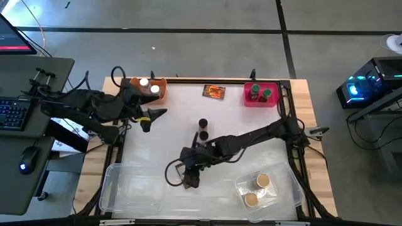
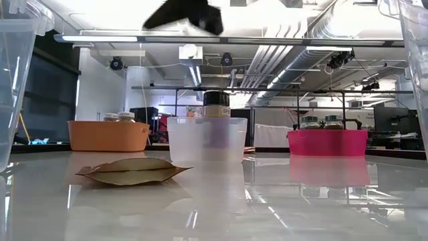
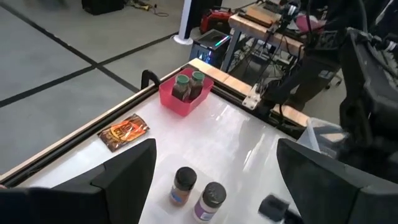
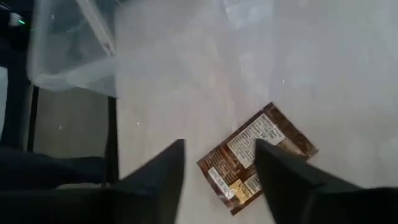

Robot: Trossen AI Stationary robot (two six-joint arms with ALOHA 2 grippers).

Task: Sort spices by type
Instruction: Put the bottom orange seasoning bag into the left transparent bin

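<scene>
The flat brown foil packet (image 4: 257, 158) lies on the glossy white worktop (image 4: 311, 62) directly under the right gripper (image 4: 219, 168), label side up; the two dark fingers (image 4: 163, 177) stand apart on either side of it and above it, released and holding nothing; in the high view this right gripper (image 1: 190, 177) sits near the front middle of the worktop, with the packet mostly hidden beneath it; in the low view the packet (image 2: 134, 170) rests flat on the surface. Just behind the gripper stand two small jars with dark lids (image 1: 203, 128), close together; the left wrist view shows both with black lids. A clear plastic tray (image 1: 270, 187) at the front right holds two tan-lidded jars (image 1: 257, 190); a second clear tray (image 1: 135, 185) sits at the front left. Farther back lie an orange-brown flat packet (image 1: 214, 91), a pink bin (image 1: 260, 100) holding two green-lidded jars (image 1: 260, 93), and an orange bin (image 1: 160, 94) holding two white-lidded jars (image 1: 149, 86). The left gripper (image 1: 152, 116) hovers near the orange bin, fingers spread wide and empty.
</scene>
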